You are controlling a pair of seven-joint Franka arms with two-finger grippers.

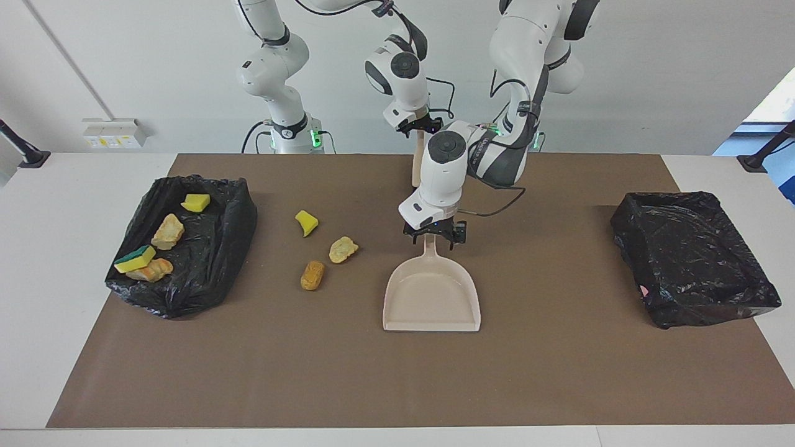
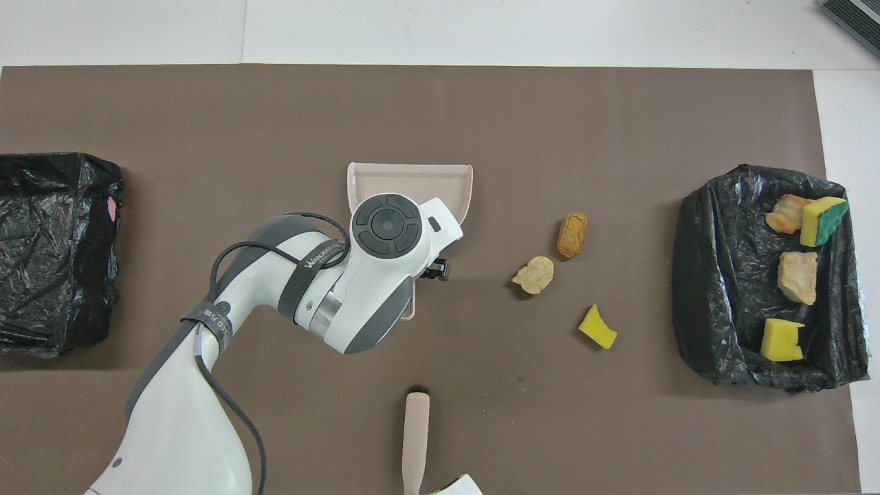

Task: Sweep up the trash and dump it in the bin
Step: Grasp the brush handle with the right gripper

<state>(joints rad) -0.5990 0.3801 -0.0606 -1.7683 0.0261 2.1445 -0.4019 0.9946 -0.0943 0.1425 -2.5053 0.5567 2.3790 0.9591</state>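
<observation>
Three pieces of trash lie on the brown mat: a yellow sponge chunk, a pale lump and an orange-brown lump. Several more lie in the black-lined bin at the right arm's end. The beige dustpan rests flat mid-mat. My left gripper is low over its handle, open, one finger on each side. My right gripper is closing on the brush, which lies on the mat.
A second black-lined bin sits at the left arm's end of the table. The mat covers most of the white table. The left arm's wrist hides the dustpan handle in the overhead view.
</observation>
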